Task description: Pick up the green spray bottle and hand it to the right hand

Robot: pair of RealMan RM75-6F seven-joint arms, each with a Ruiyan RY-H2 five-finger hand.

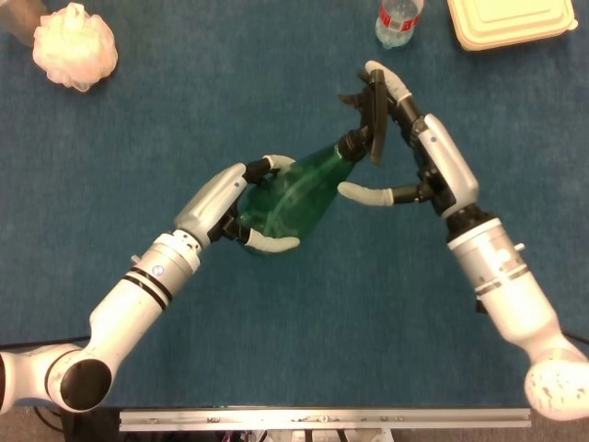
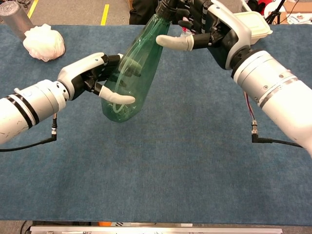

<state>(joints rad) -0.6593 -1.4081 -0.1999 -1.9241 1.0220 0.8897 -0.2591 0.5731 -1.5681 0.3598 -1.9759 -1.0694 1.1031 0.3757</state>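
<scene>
The green spray bottle [image 1: 296,189] [image 2: 131,73] hangs tilted above the blue table, its black trigger head [image 1: 372,114] pointing up and to the right. My left hand [image 1: 232,210] [image 2: 92,78] grips its wide base, fingers on one side and thumb on the other. My right hand [image 1: 419,157] [image 2: 214,27] has reached the top of the bottle. Its fingers [image 1: 391,87] lie spread along the back of the trigger head, and its thumb [image 1: 368,194] [image 2: 173,42] sticks out against the neck. The right hand has not closed around the bottle.
A clear water bottle [image 1: 398,20] stands at the far edge, with a cream lidded container [image 1: 511,20] [image 2: 256,22] to its right. At the far left lie a pale bath puff [image 1: 74,46] [image 2: 45,43] and a grey cup [image 2: 12,17].
</scene>
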